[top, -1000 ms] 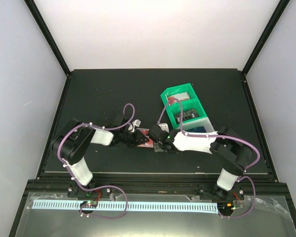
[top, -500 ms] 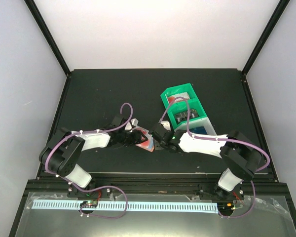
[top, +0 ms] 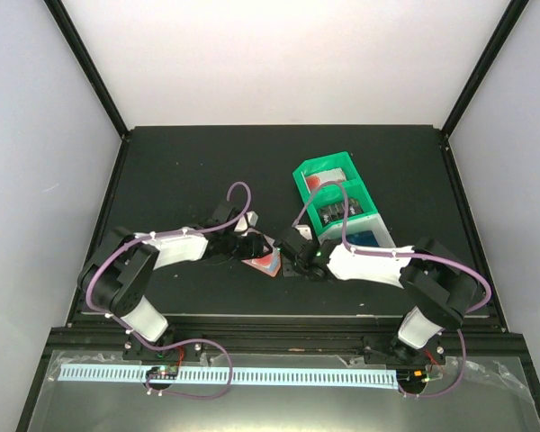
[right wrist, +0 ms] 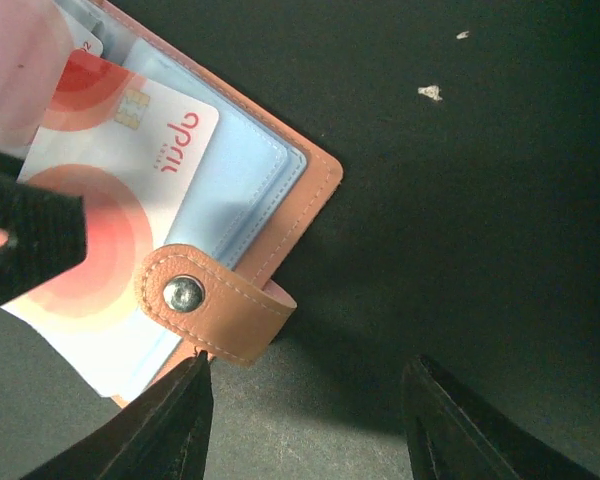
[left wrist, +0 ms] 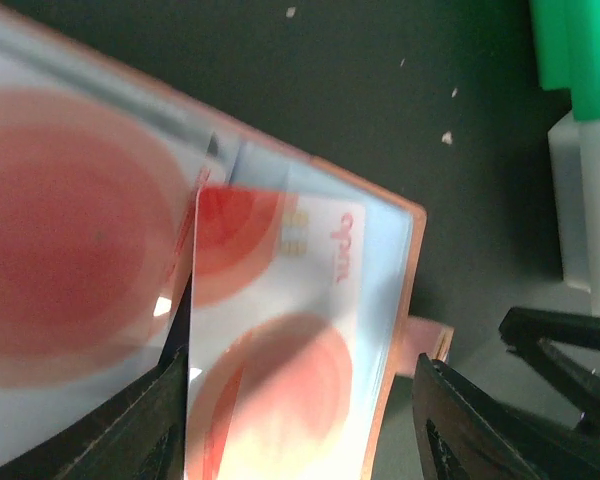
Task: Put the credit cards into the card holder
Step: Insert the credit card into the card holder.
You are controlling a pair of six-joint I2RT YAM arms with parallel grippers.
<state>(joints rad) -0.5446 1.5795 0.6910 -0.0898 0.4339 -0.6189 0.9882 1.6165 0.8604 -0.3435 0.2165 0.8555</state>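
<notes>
The salmon-orange card holder (right wrist: 280, 200) lies open on the black table, its snap tab (right wrist: 215, 305) folded over at the edge; it also shows in the top view (top: 264, 263). A red-and-white credit card (left wrist: 280, 330) lies on its light-blue pocket (right wrist: 235, 190) and sticks out past the edge. My left gripper (left wrist: 305, 360) is open and straddles this card, one finger (left wrist: 165, 400) at the card's side edge. My right gripper (right wrist: 310, 360) is open and empty just beside the snap tab. More cards, blue (top: 360, 238) and dark (top: 342, 209), sit in the tray.
A green-and-white compartment tray (top: 299, 173) stands right of centre behind the right gripper. The two grippers (top: 252, 245) (top: 290, 255) are close together over the holder. Small white crumbs (right wrist: 430, 92) lie on the table.
The left arm has risen at the elbow and its gripper has edged right over the holder. The right gripper has stayed by the holder's snap tab.
</notes>
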